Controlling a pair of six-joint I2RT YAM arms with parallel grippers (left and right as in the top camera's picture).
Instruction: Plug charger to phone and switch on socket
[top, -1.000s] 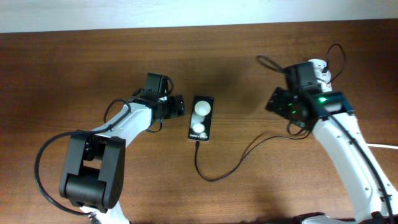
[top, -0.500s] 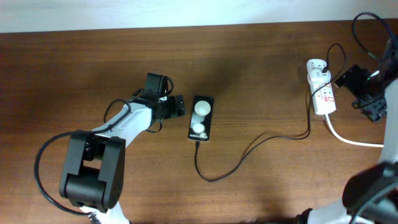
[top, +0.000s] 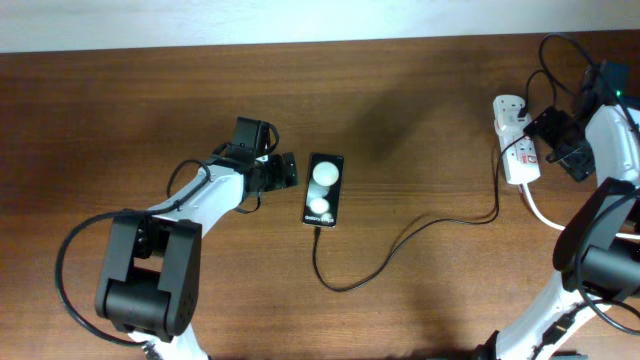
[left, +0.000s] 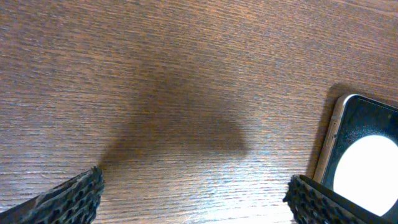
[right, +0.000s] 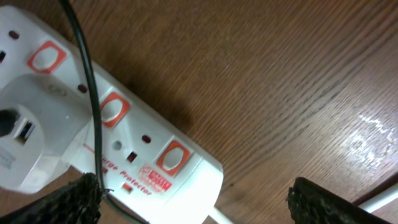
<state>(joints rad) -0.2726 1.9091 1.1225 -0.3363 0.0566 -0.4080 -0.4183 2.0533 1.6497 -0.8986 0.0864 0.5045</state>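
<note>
the left arm has smooth white shells along its links and chunky black housings at the joints, the largest a rounded black block at the near end. a thin black cable loops out beside that block, and another short black loop runs along the white link. the left end effector is matt black and boxy; its fingers carry a ribbed, knurled black face. the right arm matches: white shells, black joint housings, black cables arching at the far end, and a small green light. the right end effector is black too, with the same ribbed texture on its tips.
</note>
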